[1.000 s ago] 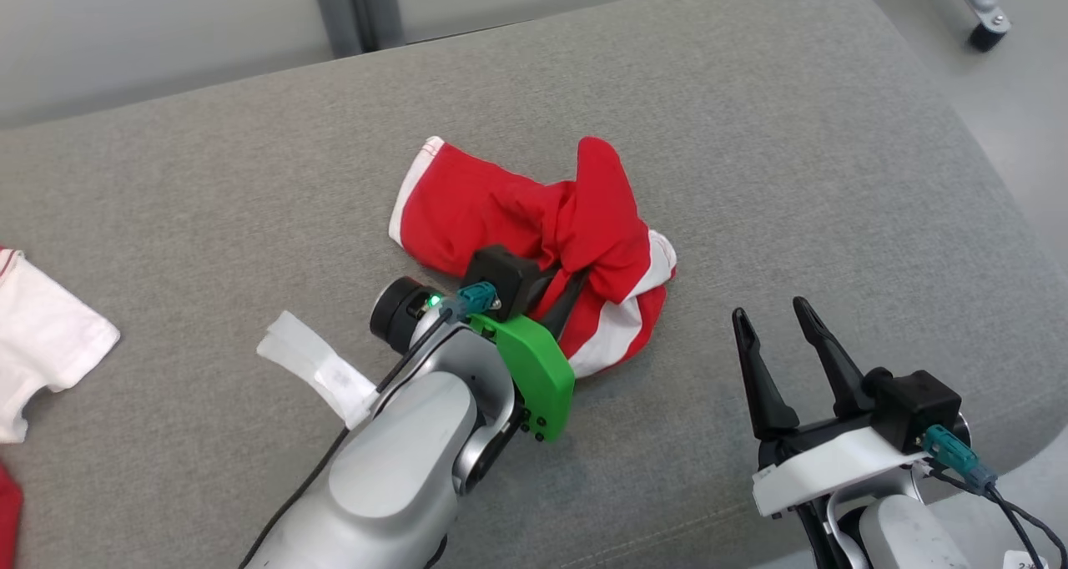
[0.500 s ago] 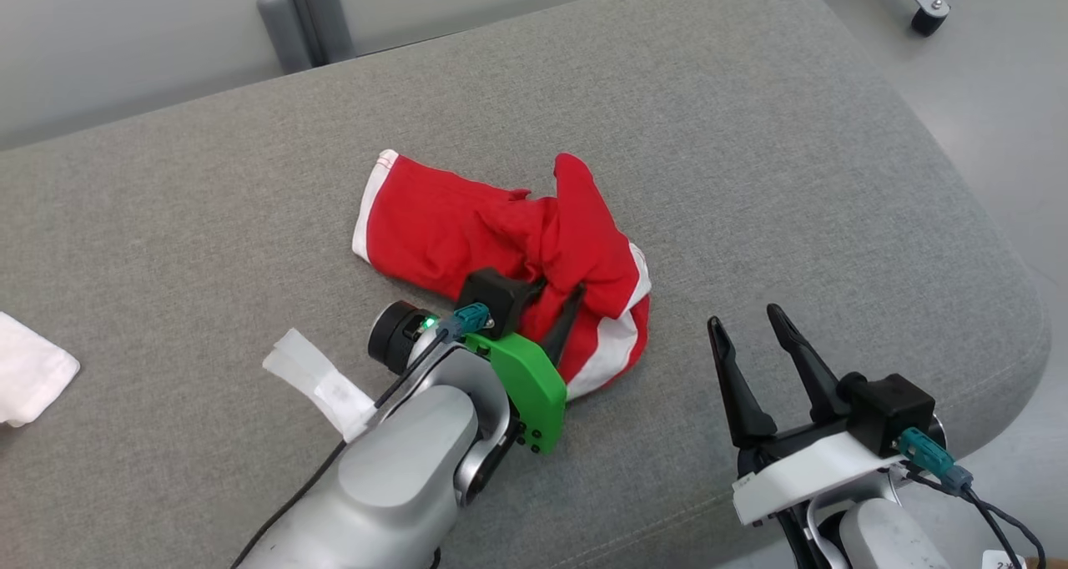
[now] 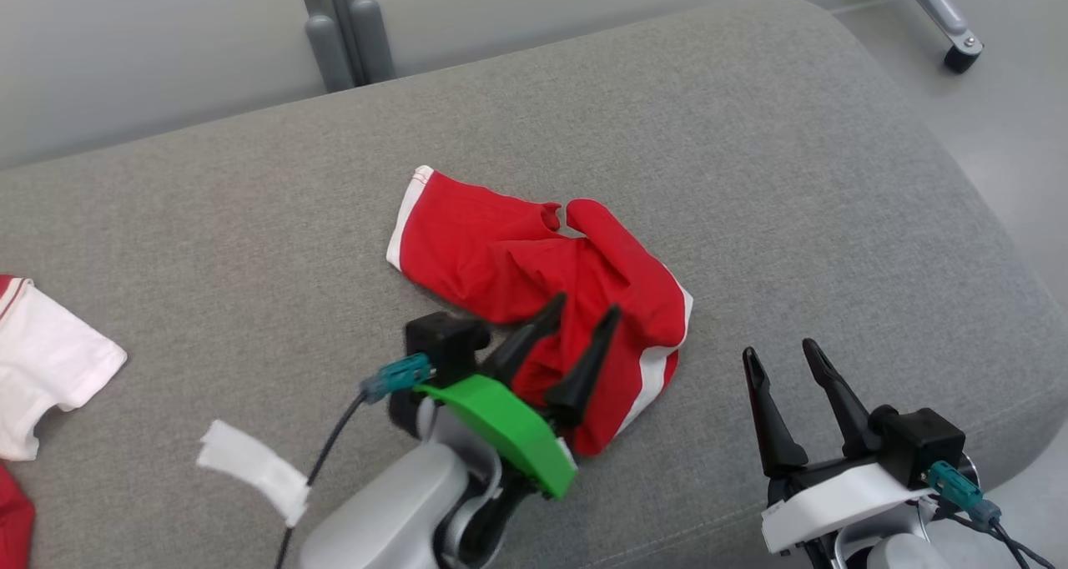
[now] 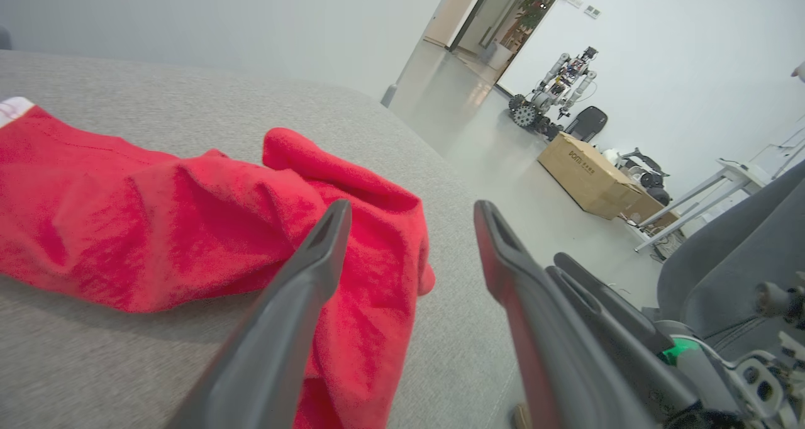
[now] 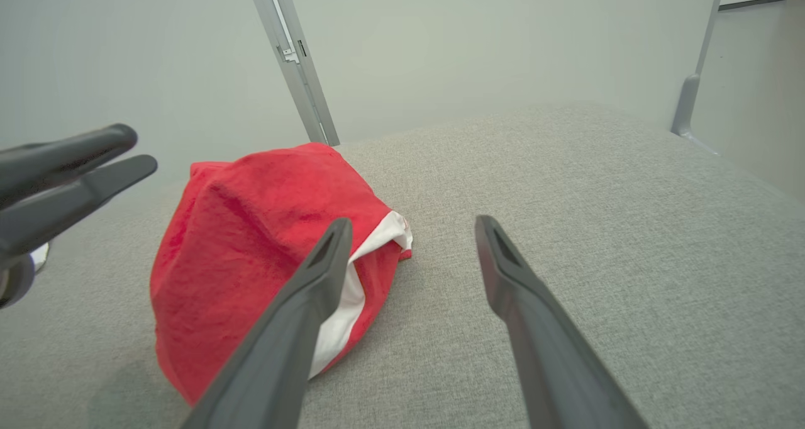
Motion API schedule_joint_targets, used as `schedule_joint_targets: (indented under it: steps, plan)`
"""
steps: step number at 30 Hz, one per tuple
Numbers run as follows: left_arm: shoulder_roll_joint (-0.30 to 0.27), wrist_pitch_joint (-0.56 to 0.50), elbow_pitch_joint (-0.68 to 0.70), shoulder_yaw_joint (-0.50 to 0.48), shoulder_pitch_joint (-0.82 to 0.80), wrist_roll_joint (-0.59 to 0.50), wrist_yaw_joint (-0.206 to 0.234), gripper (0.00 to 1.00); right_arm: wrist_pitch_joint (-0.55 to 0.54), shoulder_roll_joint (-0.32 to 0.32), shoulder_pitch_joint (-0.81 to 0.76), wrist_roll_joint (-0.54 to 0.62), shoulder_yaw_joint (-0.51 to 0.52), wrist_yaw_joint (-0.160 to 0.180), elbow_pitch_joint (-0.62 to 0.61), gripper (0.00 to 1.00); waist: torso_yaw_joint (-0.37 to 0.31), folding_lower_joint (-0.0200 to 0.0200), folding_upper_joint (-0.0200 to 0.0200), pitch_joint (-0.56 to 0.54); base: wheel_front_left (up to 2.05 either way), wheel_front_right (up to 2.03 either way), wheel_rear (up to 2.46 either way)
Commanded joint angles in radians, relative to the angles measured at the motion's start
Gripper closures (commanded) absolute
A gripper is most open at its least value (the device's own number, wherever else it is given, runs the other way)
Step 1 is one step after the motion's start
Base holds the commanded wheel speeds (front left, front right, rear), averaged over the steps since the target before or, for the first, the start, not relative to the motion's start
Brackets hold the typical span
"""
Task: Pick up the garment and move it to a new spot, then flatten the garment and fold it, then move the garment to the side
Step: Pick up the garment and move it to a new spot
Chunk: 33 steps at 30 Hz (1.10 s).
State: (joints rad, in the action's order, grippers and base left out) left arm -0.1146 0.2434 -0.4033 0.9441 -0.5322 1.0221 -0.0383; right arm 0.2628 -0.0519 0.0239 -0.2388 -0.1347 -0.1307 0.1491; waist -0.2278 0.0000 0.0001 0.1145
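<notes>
Red garment [image 3: 517, 260] with white trim lies crumpled on the grey cushion [image 3: 751, 135], one white-edged end spread flat and the rest bunched. Left gripper [image 3: 586, 304] sits at the garment's near edge, jaws spread wide and gripping nothing, its fingertips over the bunched red folds. Right gripper [image 3: 781, 349] stands apart from the garment on its right side, jaws likewise wide and empty. White cloth [image 3: 50, 369] lies well off to the garment's left.
</notes>
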Motion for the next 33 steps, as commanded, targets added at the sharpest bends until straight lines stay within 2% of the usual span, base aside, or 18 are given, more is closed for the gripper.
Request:
schedule_joint_targets:
  steps: [1, 4, 6, 8, 11, 13, 16, 21, 27, 33]
  plan:
    - [-0.031, 0.007, 0.020, -0.014, 0.030, -0.015, 0.021, 0.00, 0.003, -0.001, -0.014, 0.007, 0.006, 0.000, -0.006, 0.00, 0.021, 0.0000, -0.0001, -0.022, 0.00, 0.00, 0.00]
    - [-0.084, 0.019, 0.096, -0.072, 0.098, -0.046, 0.088, 0.00, 0.003, -0.009, -0.034, 0.016, 0.019, 0.000, -0.017, 0.00, 0.038, 0.0000, -0.0001, -0.037, 0.00, 0.00, 0.00]
    - [-0.128, 0.023, 0.122, -0.115, 0.135, -0.092, 0.140, 0.00, 0.003, -0.013, -0.049, 0.020, 0.028, 0.000, -0.025, 0.00, 0.049, 0.0000, -0.0001, -0.049, 0.00, 0.00, 0.00]
    - [-0.148, 0.022, 0.156, -0.185, 0.184, -0.151, 0.187, 0.00, 0.003, -0.018, -0.058, 0.028, 0.034, 0.000, -0.036, 0.00, 0.057, 0.0000, -0.0001, -0.059, 0.00, 0.00, 0.00]
    - [-0.170, 0.021, 0.199, -0.286, 0.278, -0.242, 0.229, 0.00, 0.003, -0.027, -0.075, 0.042, 0.048, 0.000, -0.054, 0.00, 0.069, 0.0000, -0.0001, -0.071, 0.00, 0.00, 0.00]
    - [-0.182, 0.021, 0.217, -0.344, 0.334, -0.296, 0.240, 0.00, 0.003, -0.033, -0.088, 0.051, 0.058, 0.000, -0.065, 0.00, 0.079, 0.0000, -0.0001, -0.076, 0.00, 0.00, 0.00]
    - [-0.184, 0.021, 0.225, -0.425, 0.414, -0.351, 0.214, 0.00, 0.003, -0.044, -0.104, 0.071, 0.072, 0.000, -0.074, 0.00, 0.102, 0.0000, -0.0001, -0.084, 0.00, 0.00, 0.00]
    - [-0.181, 0.021, 0.206, -0.553, 0.515, -0.466, 0.131, 0.00, 0.003, -0.061, -0.125, 0.102, 0.088, 0.000, -0.076, 0.00, 0.141, 0.0000, -0.0001, -0.093, 0.00, 0.00, 0.00]
    - [-0.139, 0.021, 0.168, -0.703, 0.605, -0.592, 0.050, 0.00, 0.003, -0.080, -0.133, 0.128, 0.130, 0.000, -0.081, 0.00, 0.175, 0.0000, -0.0001, -0.099, 0.00, 0.00, 0.00]
    - [-0.066, 0.021, 0.146, -0.820, 0.631, -0.679, -0.018, 0.00, 0.003, -0.088, -0.146, 0.153, 0.177, 0.000, -0.068, 0.00, 0.212, 0.0000, -0.0001, -0.103, 0.00, 0.00, 0.00]
